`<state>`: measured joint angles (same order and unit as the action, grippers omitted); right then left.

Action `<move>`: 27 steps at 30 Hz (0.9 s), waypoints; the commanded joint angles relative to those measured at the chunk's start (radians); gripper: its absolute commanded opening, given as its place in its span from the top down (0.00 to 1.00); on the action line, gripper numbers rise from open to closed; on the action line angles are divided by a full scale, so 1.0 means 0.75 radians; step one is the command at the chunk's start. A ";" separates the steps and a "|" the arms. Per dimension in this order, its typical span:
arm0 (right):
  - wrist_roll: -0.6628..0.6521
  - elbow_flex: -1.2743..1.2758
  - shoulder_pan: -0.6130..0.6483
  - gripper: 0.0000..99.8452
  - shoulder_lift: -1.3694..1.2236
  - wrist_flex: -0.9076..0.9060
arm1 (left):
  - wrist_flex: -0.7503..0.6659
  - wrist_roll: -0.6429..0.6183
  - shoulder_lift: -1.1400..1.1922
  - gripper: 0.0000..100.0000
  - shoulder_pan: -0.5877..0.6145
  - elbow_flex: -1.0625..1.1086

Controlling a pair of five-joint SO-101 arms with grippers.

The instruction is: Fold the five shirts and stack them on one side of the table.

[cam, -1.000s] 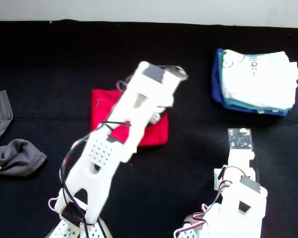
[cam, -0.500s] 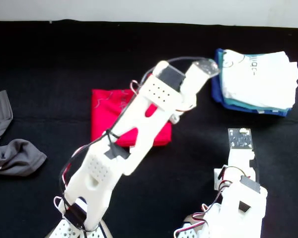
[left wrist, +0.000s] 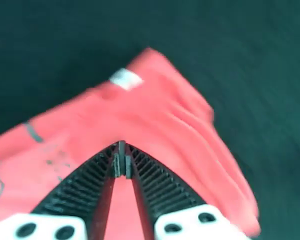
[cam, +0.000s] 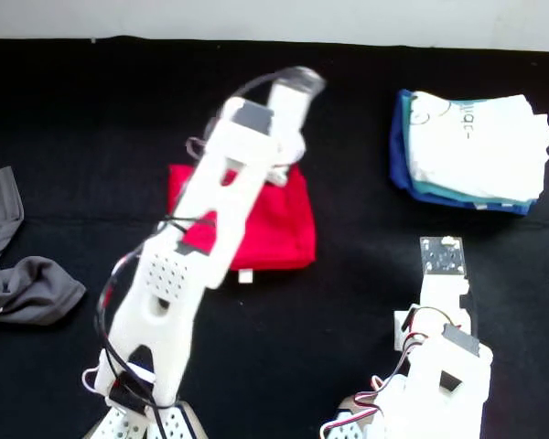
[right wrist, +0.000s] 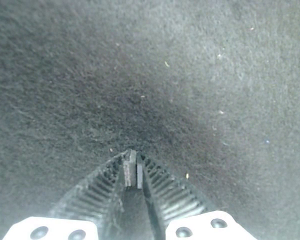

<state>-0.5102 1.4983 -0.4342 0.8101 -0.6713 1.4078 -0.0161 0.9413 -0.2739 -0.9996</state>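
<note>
A folded red shirt (cam: 279, 229) lies mid-table, with a white tag (cam: 245, 275) showing at its near edge. My left arm (cam: 229, 183) stretches over the shirt's left half. In the left wrist view, my left gripper (left wrist: 121, 161) is shut with nothing in it, just above the red shirt (left wrist: 165, 120). A stack of folded shirts (cam: 476, 146), white over teal and blue, sits at the far right. At the left edge a grey shirt (cam: 23, 270) lies crumpled. My right gripper (right wrist: 132, 171) is shut over bare black cloth.
The black tablecloth (cam: 91, 119) covers the whole table, with a pale wall strip behind its far edge. My right arm (cam: 439, 302) stands at the near right, below the stack. Bare cloth lies between the red shirt and the stack.
My left arm swung right toward the stack, then back left and farther away. More of the red shirt's right side and its white tag now show. The right arm stayed still.
</note>
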 commanded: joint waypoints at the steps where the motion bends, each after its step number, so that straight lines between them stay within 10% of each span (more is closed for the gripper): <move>1: -0.004 0.030 -0.017 0.99 0.001 0.048 | -0.115 -0.045 0.026 0.99 0.011 -0.040; 11: -0.004 0.030 -0.017 0.99 0.001 0.048 | -0.370 -0.045 0.132 0.99 -0.062 -0.066; 27: -0.004 0.030 -0.017 0.99 0.001 0.048 | 0.291 0.158 0.089 0.99 0.179 -0.490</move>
<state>-0.5102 1.4983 -0.4342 0.8101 -0.6651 1.5689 0.0376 1.0487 -0.1910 -1.3249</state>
